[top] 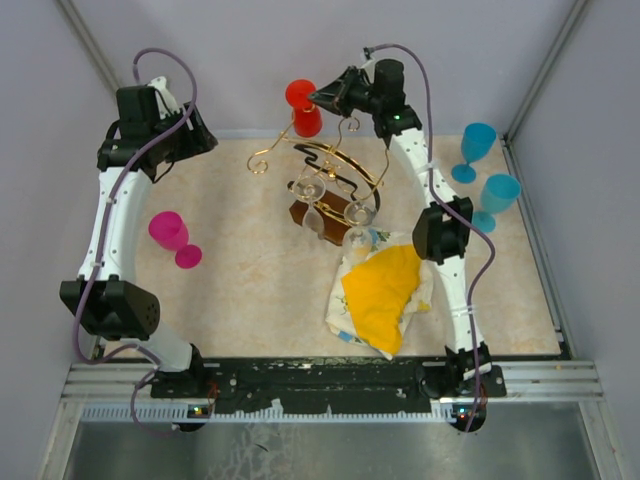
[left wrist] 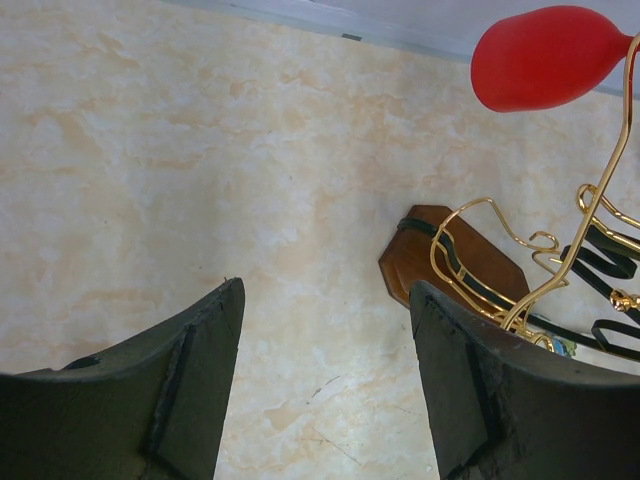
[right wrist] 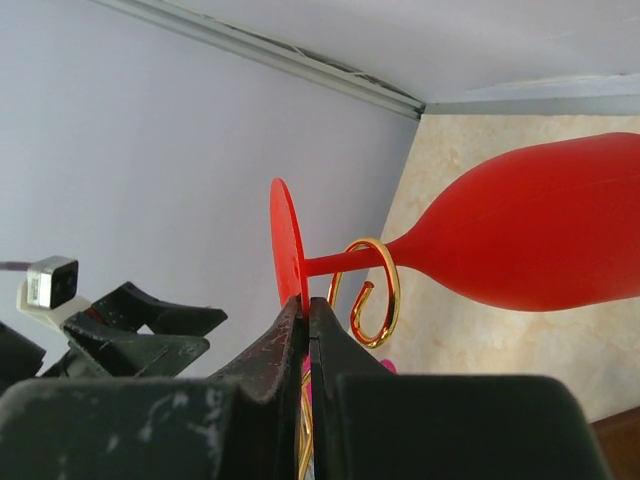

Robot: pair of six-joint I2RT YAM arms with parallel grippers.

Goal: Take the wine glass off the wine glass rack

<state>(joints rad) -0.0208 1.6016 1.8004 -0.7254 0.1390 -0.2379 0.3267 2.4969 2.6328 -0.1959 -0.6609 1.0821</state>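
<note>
Beige marbled table (top: 250, 290) inside a white booth: the right arm has the glass by its foot, at the far side.

Nearest to the bases lies a yellow cloth (top: 385, 290), and behind it the wine glass rack (left wrist: 455, 265) stands in the middle of the table. The left gripper (left wrist: 325, 290) hovers to the left of the rack, jaws wide apart and empty. Farther back, the right arm reaches long, with its wrist turned to the left. The right gripper (right wrist: 305, 305) is closed on the rim of the foot of the red wine glass (right wrist: 540, 235). This glass hangs upside down, foot up and bowl down, its stem inside a curled hook (right wrist: 375, 290) just beyond the fingers (right wrist: 280, 340). Foot and bowl are both wider than the hook, so the stem probably must go out sideways.
</note>
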